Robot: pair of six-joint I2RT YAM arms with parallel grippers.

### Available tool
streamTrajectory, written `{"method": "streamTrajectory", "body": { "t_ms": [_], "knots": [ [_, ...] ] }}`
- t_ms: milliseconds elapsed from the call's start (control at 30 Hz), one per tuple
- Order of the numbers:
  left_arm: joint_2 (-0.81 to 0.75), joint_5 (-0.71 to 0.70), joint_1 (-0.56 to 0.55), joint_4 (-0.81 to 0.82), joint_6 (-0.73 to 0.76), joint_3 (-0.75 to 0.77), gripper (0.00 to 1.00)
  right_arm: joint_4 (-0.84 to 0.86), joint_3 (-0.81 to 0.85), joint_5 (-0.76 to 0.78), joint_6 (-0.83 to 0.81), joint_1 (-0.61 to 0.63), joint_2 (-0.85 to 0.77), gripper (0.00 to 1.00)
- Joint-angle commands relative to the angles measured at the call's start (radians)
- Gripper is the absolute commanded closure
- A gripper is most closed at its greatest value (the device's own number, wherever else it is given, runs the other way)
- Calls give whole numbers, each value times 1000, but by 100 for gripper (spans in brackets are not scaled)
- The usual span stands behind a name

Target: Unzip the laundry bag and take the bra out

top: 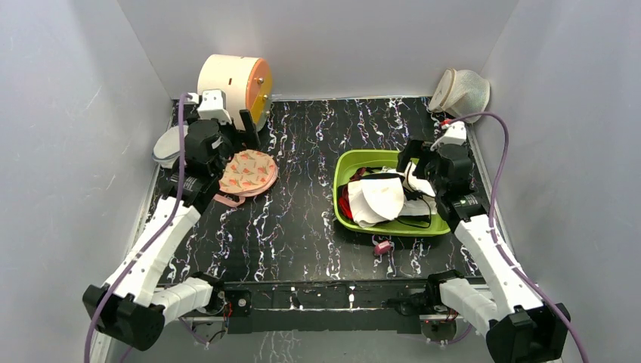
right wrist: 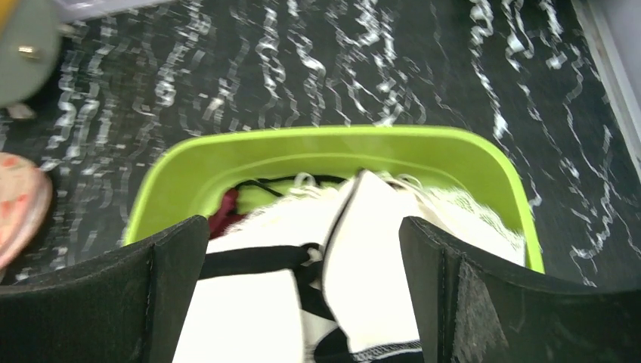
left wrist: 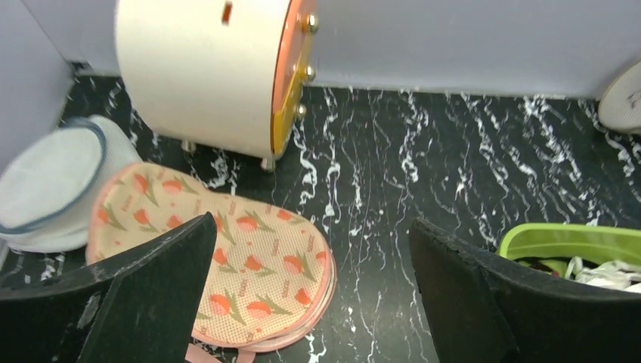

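The laundry bag (top: 459,91), a white mesh dome, leans in the far right corner against the wall; its edge shows in the left wrist view (left wrist: 623,98). It looks closed. The bra is hidden; no orange cups show. My left gripper (top: 238,140) is open and empty, over the pink patterned pouch (left wrist: 242,257) at the far left (left wrist: 314,295). My right gripper (top: 412,162) is open and empty high above the white garments (right wrist: 363,249) in the green basin (right wrist: 332,140); in the right wrist view (right wrist: 302,295) nothing is between the fingers. Both grippers are far from the bag.
A cream drum with an orange face (top: 230,87) stands at the back left (left wrist: 204,68). A grey-rimmed white disc (top: 168,145) lies left of the pouch (top: 248,172). The green basin (top: 355,162) holds white garments with black trim (top: 378,198). A small pink object (top: 383,246) lies before it.
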Motion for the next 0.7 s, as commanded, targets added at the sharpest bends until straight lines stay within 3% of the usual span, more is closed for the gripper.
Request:
{"method": "streamTrajectory", "body": {
  "t_ms": [0, 333, 667],
  "knots": [
    [35, 204, 81, 155, -48, -90, 2, 169, -93, 134, 41, -42, -4, 2],
    [118, 495, 127, 305, -69, -221, 2, 323, -241, 227, 99, -103, 5, 2],
    [157, 603, 47, 363, -50, -195, 2, 320, -134, 293, 186, -122, 134, 2]
  ]
}}
